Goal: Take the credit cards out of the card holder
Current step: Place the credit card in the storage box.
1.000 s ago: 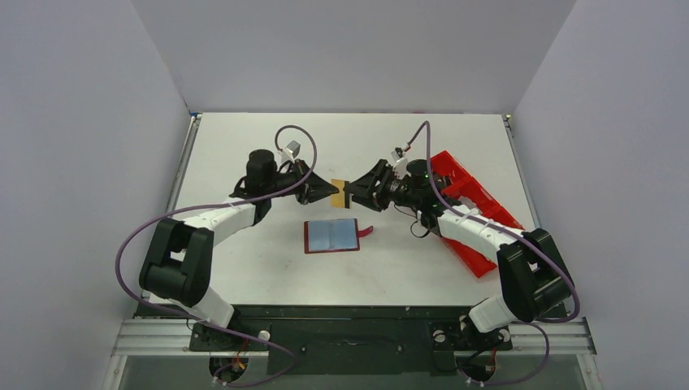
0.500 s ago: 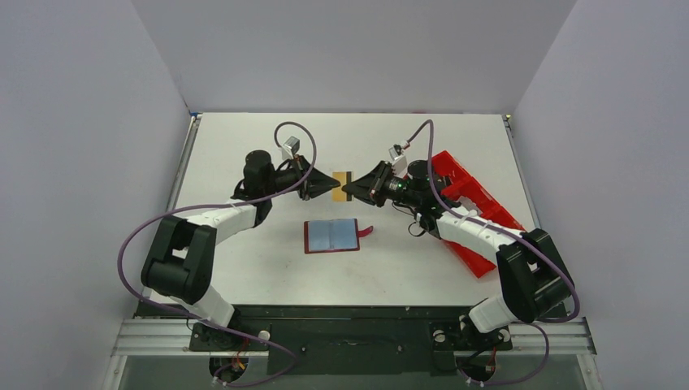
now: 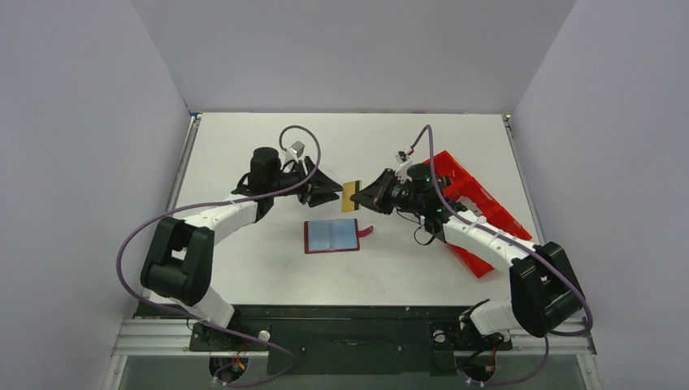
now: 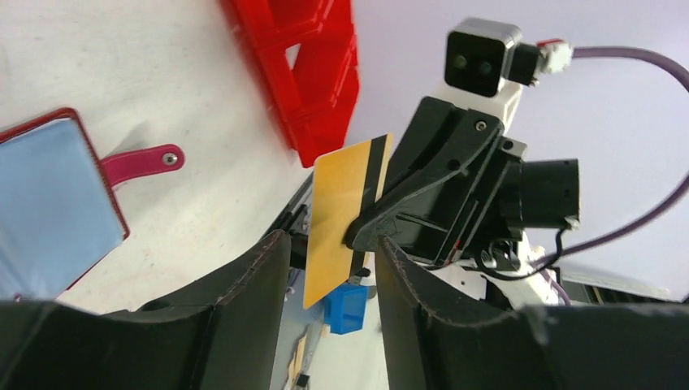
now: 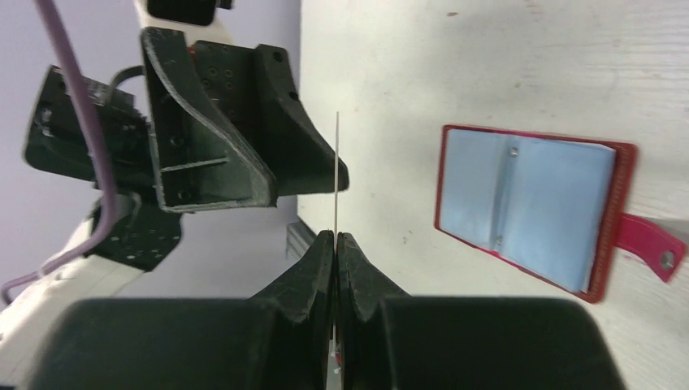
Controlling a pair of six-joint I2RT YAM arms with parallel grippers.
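Observation:
The tan/gold credit card (image 3: 350, 196) hangs in the air above the table, and my right gripper (image 3: 363, 197) is shut on its right edge. In the right wrist view the card (image 5: 336, 171) shows edge-on, rising from the closed right gripper (image 5: 335, 236). My left gripper (image 4: 331, 244) stands open around the card's (image 4: 341, 215) near end without pinching it. The dark-red card holder (image 3: 331, 236) lies spread open on the table just below, light blue inside (image 5: 528, 203), its strap (image 4: 142, 162) pointing right.
A large bright red compartment tray (image 3: 479, 211) lies at an angle on the right, behind the right arm. Grey walls close in the table on three sides. Purple cables loop over both arms.
My right gripper has shut on the gold card. My left gripper has opened and let go of it. The card has shifted slightly right and nearer to me.

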